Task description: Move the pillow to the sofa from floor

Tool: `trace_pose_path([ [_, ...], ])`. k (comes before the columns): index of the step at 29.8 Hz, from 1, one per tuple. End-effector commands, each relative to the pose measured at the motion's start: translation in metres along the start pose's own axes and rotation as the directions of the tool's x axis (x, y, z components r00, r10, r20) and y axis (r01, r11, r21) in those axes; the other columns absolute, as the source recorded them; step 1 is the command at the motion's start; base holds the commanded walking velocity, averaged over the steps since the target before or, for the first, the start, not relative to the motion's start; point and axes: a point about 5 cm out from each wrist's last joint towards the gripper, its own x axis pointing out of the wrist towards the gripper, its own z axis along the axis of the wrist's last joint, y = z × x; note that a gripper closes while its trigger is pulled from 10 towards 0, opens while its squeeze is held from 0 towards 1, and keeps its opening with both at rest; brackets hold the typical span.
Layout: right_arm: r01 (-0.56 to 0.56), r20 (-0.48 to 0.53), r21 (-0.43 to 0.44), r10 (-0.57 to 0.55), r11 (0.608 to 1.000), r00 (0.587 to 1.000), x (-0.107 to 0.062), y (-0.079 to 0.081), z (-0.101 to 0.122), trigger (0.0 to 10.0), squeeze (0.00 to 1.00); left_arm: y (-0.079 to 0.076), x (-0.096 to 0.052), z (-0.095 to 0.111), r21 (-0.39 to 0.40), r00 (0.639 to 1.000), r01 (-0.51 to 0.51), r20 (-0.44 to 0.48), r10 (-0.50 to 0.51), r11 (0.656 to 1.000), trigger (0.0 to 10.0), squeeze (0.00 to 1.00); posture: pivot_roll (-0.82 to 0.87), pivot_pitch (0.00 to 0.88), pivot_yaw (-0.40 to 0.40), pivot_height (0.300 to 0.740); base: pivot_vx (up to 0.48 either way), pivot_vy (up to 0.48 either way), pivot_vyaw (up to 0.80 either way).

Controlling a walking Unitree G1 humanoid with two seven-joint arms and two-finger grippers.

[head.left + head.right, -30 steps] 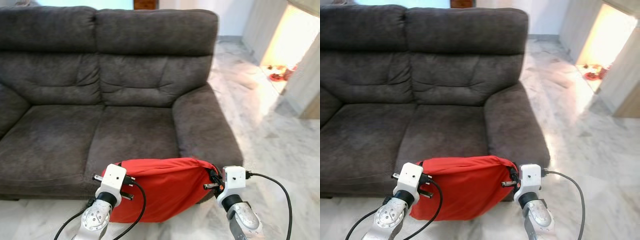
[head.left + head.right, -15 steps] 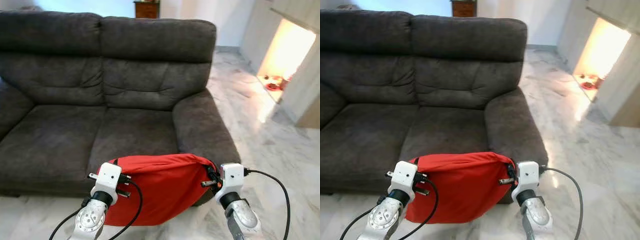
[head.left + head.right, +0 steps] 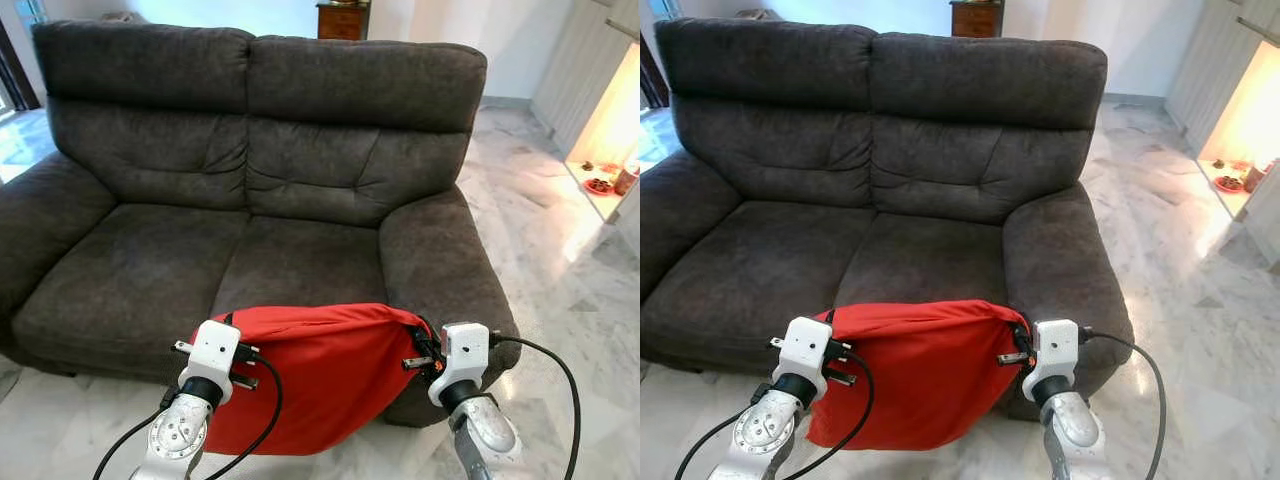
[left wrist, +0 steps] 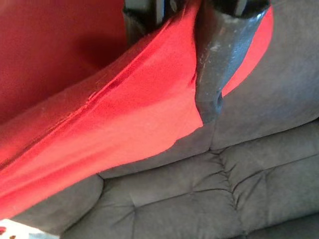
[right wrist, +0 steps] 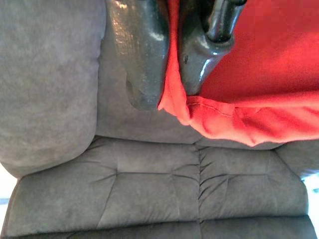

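Two tools grip the red pillow at its top corners, low centre of frame: left tool and right tool both clamped on fabric. It sags between them, so soft, light, floppy; corner holds seem adequate. Behind, the grey sofa seat sits free.

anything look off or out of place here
Nothing looks damaged or spilled. The red pillow hangs slack in front of the sofa, pinched at its top corners by the left gripper and the right gripper, so it sags below them. The sofa cushions look tidy.
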Motion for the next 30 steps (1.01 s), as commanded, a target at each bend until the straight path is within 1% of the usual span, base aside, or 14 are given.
trace_pose_path([
  [1,0.055,0.067,0.01,-0.055,0.998,0.996,0.002,-0.012,0.018,10.0,0.0,0.021,0.008,0.033,0.028,0.986,-0.072,0.154,0.067,0.997,10.0,0.0,0.06,0.068,-0.008,0.74,0.36,0.0,0.0],
  [7,0.027,0.1,-0.001,-0.027,1.0,0.995,0.004,-0.008,0.026,10.0,0.0,0.027,0.01,0.039,0.029,0.98,-0.104,0.176,0.098,0.994,10.0,0.0,0.06,0.072,-0.012,0.74,0.363,0.0,0.0],
  [9,0.009,0.14,-0.004,-0.009,1.0,0.99,0.007,-0.004,0.038,10.0,0.0,0.031,0.013,0.046,0.045,0.975,-0.113,0.199,0.102,0.993,10.0,0.0,0.06,0.073,-0.014,0.74,0.362,0.0,0.0],
  [11,-0.009,0.174,-0.033,0.015,0.999,0.985,0.009,-0.001,0.048,10.0,0.0,0.036,0.014,0.052,0.045,0.97,-0.124,0.214,0.112,0.991,10.0,0.0,0.06,0.079,-0.014,0.74,0.362,0.0,0.0],
  [12,-0.019,0.212,-0.037,0.027,0.999,0.977,0.011,0.001,0.06,10.0,0.0,0.041,0.015,0.057,0.045,0.966,-0.137,0.229,0.123,0.99,10.0,0.0,0.06,0.077,-0.015,0.74,0.364,0.0,0.0],
  [15,-0.017,0.242,-0.043,0.026,0.999,0.97,0.015,0.002,0.072,10.0,0.0,0.046,0.017,0.063,0.05,0.961,-0.149,0.245,0.132,0.988,10.0,0.0,0.06,0.077,-0.015,0.74,0.361,0.0,0.0],
  [16,-0.018,0.268,-0.04,0.028,0.999,0.963,0.017,0.003,0.08,10.0,0.0,0.049,0.018,0.069,0.04,0.954,-0.161,0.263,0.145,0.986,10.0,0.0,0.06,0.077,-0.015,0.74,0.36,0.0,0.0],
  [20,-0.039,0.317,-0.042,0.05,0.998,0.947,0.018,0.008,0.095,10.0,0.0,0.058,0.02,0.084,0.047,0.937,-0.188,0.307,0.165,0.981,10.0,0.0,0.06,0.076,-0.016,0.74,0.364,0.0,0.0],
  [21,-0.061,0.353,-0.048,0.074,0.997,0.933,0.018,0.013,0.106,10.0,0.0,0.066,0.02,0.093,0.047,0.925,-0.214,0.331,0.187,0.976,10.0,0.0,0.06,0.077,-0.016,0.74,0.36,0.0,0.0],
  [24,-0.086,0.399,-0.054,0.1,0.995,0.912,0.017,0.02,0.121,10.0,0.0,0.077,0.02,0.105,0.037,0.906,-0.251,0.362,0.221,0.967,10.0,0.0,0.06,0.078,-0.015,0.74,0.363,0.0,0.0],
  [25,-0.086,0.399,-0.054,0.1,0.995,0.912,0.017,0.02,0.121,10.0,0.0,0.077,0.02,0.105,0.037,0.906,-0.251,0.362,0.221,0.967,10.0,0.0,0.06,0.078,-0.015,0.74,0.36,0.0,0.0],
  [26,-0.111,0.423,-0.064,0.127,0.992,0.897,0.017,0.025,0.13,10.0,0.0,0.082,0.02,0.114,0.029,0.894,-0.264,0.382,0.234,0.964,10.0,0.0,0.06,0.079,-0.016,0.74,0.36,0.0,0.0],
  [29,-0.137,0.435,-0.088,0.162,0.987,0.886,0.016,0.03,0.135,10.0,0.0,0.087,0.021,0.122,0.027,0.883,-0.278,0.4,0.245,0.96,10.0,0.0,0.06,0.077,-0.017,0.74,0.363,0.0,0.0],
  [30,-0.156,0.441,-0.1,0.184,0.983,0.879,0.015,0.033,0.137,10.0,0.0,0.091,0.021,0.129,0.022,0.874,-0.289,0.415,0.254,0.957,10.0,0.0,0.06,0.077,-0.017,0.74,0.36,0.0,0.68],
])
